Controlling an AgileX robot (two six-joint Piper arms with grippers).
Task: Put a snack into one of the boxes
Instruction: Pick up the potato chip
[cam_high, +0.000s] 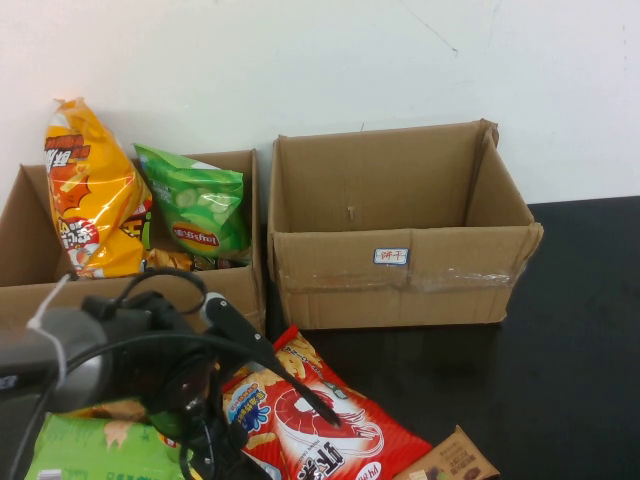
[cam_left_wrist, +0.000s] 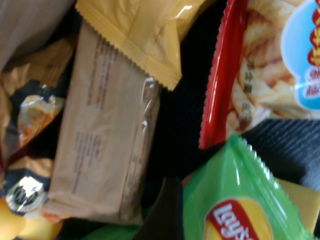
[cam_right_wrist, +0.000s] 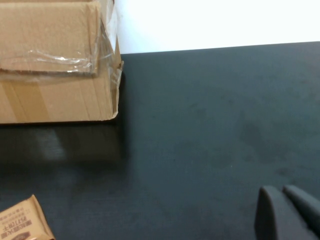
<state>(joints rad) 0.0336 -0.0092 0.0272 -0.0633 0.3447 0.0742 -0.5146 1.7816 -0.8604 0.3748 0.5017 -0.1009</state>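
Hanging low over the snack heap, left gripper (cam_high: 215, 400), fingers apparently parted and empty, directly above tan wrapped biscuit pack (cam_left_wrist: 100, 145): light, crinkly, slippery, best pinched across its narrow width; right gripper (cam_right_wrist: 287, 212) closed, parked beside the empty box (cam_high: 400, 235).

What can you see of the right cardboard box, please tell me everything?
The right cardboard box is brown corrugated cardboard, open at the top, flaps gone or folded, and looks empty inside. A small white label sits on its front wall, with clear tape across that wall. It stands upright on the black table, close beside the left box. The red snack bag lies just before it. Neither the left pincer nor the right pincer touches it.
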